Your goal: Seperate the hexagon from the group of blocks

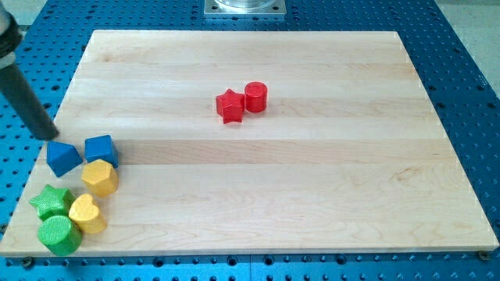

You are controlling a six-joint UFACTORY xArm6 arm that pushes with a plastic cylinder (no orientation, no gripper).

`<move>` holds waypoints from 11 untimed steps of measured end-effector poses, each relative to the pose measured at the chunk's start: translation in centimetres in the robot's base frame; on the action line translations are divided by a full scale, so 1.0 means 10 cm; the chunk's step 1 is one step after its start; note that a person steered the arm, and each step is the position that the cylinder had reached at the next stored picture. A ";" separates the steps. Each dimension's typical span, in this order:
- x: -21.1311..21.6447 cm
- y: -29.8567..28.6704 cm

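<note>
My tip [48,136] sits at the left edge of the wooden board [312,195], at the end of the dark rod that slants in from the view's top left corner. The rod is a plain stick with no jaws to part or close, and it clamps nothing. The tip is just above and slightly left of the blue triangular block [62,158]; whether the two touch I cannot tell, since the gap there is too fine to read.

The group lies in the board's lower left corner. Right of the blue triangular block, and close beside it, is the blue cube [101,148]. Directly beneath the cube, touching or nearly touching it, is the yellow hexagon [100,177] (the task's block), which is on the right-hand side of the cluster. Below the hexagon is the yellow heart [87,214], and to the heart's left the green star [51,201]. The green cylinder [59,234] is at the very bottom, pressed against the heart and under the star.

Well apart from this cluster, up near the board's centre, the red star [230,106] and the red cylinder [256,97] stand side by side, touching, the cylinder on the right.

The board rests on a blue perforated table [469,94], and a grey metal plate [244,7] shows at the view's top edge
</note>
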State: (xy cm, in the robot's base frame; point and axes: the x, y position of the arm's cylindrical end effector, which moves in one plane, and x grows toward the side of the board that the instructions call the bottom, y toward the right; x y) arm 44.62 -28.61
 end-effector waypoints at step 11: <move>1.49 3.51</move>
